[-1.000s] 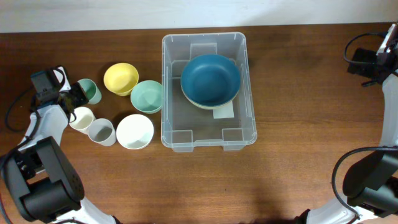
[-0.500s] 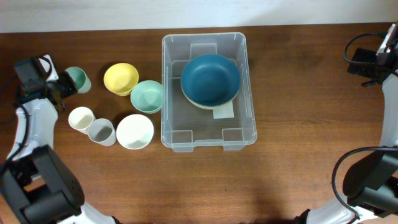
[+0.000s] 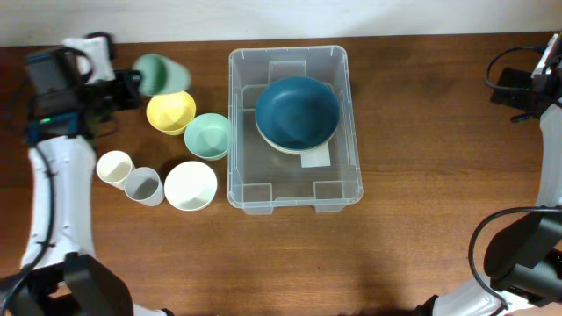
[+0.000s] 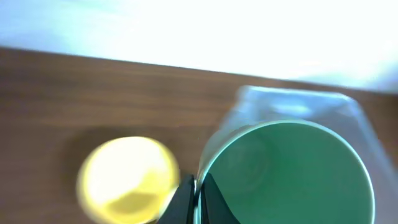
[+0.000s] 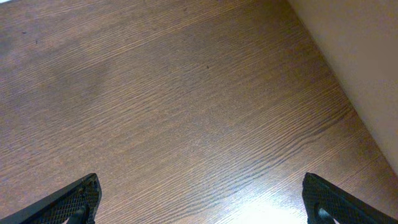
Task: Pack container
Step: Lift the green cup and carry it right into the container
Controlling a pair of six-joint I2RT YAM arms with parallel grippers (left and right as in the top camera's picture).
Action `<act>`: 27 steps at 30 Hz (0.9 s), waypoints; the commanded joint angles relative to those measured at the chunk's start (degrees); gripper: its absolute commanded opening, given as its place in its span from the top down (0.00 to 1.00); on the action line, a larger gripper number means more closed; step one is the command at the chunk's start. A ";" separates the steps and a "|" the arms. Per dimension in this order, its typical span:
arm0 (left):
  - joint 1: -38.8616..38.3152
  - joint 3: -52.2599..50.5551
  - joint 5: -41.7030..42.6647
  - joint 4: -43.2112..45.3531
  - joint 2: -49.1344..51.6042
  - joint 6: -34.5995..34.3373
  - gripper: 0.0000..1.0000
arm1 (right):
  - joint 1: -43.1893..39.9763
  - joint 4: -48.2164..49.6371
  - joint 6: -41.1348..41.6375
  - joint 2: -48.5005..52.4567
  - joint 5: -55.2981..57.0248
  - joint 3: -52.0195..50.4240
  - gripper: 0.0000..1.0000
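The left gripper (image 4: 194, 190) is clamped on the rim of the green cup (image 3: 160, 74), left of the container (image 3: 234, 132); the right gripper (image 5: 200, 202) gapes wide, well right of it

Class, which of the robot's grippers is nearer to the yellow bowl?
Left. The left gripper, shut on the green cup, hangs just beside the yellow bowl; the open right gripper is far off, beyond the container.

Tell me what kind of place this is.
Probably a robotics lab bench, not a kitchen: a left arm and right arm flank a wooden table by a plain wall, with a clear container and empty bowls like the yellow bowl.
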 commanded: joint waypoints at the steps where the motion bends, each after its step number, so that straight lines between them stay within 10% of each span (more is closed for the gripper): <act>1: -6.84 0.87 7.02 -0.33 -1.25 2.95 1.00 | -0.31 0.02 0.87 -1.38 0.09 0.85 0.01; 27: -46.71 0.85 -20.50 -12.83 4.15 6.36 1.00 | -0.31 0.02 0.87 -1.38 0.09 0.85 0.01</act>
